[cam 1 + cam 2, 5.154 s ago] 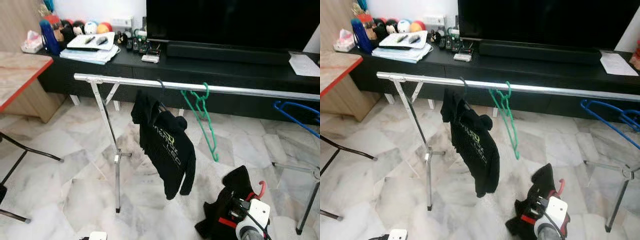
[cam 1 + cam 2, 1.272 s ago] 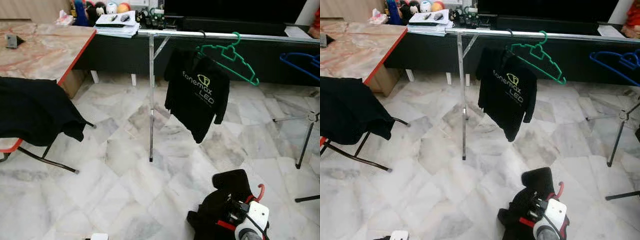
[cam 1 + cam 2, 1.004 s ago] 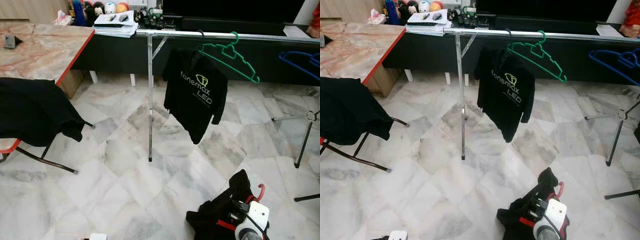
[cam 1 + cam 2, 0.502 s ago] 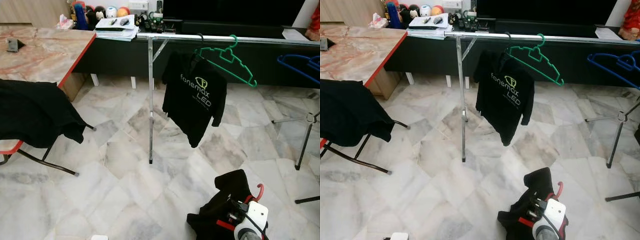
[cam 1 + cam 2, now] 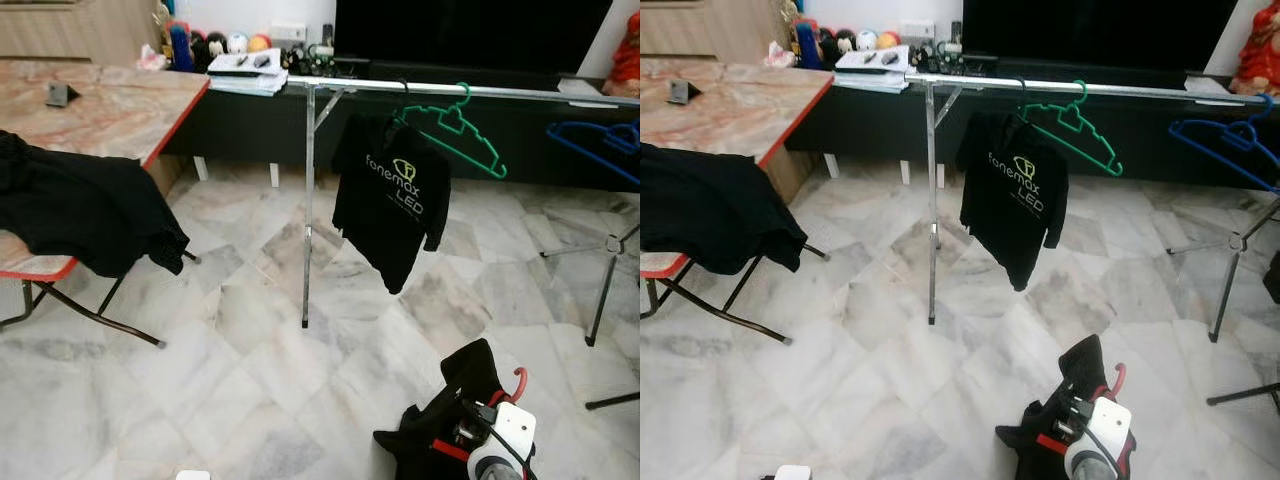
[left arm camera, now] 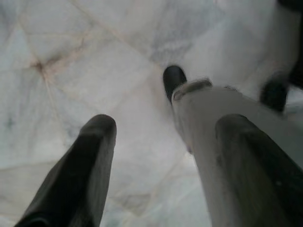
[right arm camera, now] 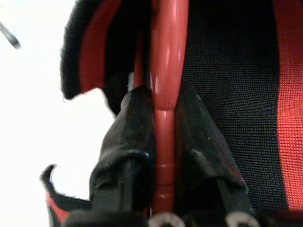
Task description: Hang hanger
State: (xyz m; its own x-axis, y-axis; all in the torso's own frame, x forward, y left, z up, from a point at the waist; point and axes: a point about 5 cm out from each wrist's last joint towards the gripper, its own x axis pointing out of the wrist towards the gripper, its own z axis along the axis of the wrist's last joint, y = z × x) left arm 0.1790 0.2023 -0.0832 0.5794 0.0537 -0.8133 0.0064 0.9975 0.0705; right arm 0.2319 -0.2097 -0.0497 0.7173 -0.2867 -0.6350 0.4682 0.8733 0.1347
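My right gripper (image 7: 165,123) is shut on the stem of a red hanger (image 7: 166,61) that carries a black and red garment (image 5: 440,440). It hangs low at the bottom right, above the marble floor, with the red hook (image 5: 520,385) sticking out. Well ahead stands a silver clothes rail (image 5: 450,90). On it hang a black printed T-shirt (image 5: 395,205), a green hanger (image 5: 460,130) and a blue hanger (image 5: 1225,145). My left gripper (image 6: 165,127) hangs idle over the floor, its two fingers apart.
A marble-topped table with a red edge (image 5: 170,125) stands at the left, with a black garment (image 5: 90,205) draped over it. A black TV console (image 5: 250,115) runs behind the rail. The rack's upright (image 5: 306,220) and its right leg (image 5: 605,290) rest on the floor.
The whole view has shifted since 5 s ago: the rail is now farther off, and the table with its black garment has come into view. My right gripper still holds the hanger.
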